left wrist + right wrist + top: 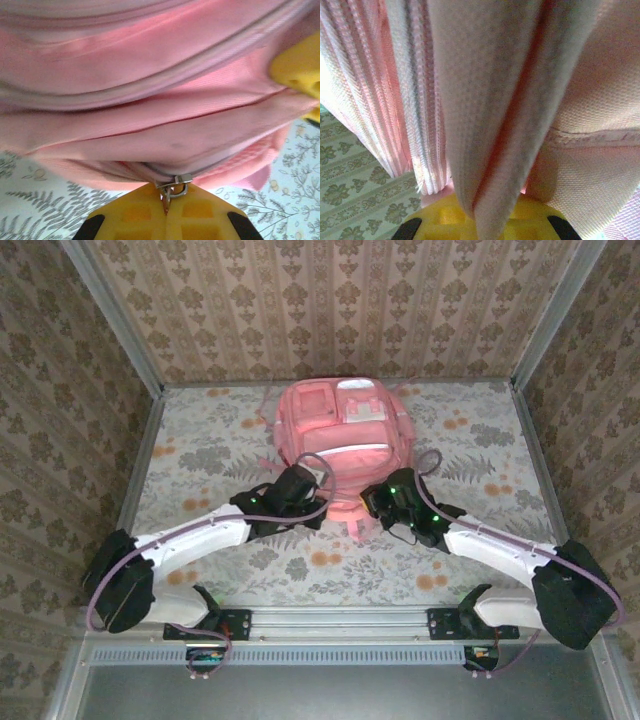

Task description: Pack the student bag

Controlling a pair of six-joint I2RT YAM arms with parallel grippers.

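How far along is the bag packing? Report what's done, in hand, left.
Done: most. The student bag lies on the table, and the zip by the held pull in the left wrist view is still partly open. In hand: the left fingers are shut on a zip pull, and the right fingers pinch a fold of pink fabric. Left: closing that zip.

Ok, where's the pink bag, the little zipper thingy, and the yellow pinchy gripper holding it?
student bag (335,432), top view: its pink front, middle.
zipper pull (173,186), left wrist view: the metal tab.
left gripper (167,202), left wrist view: where the yellow fingertips meet, pinching the pull.
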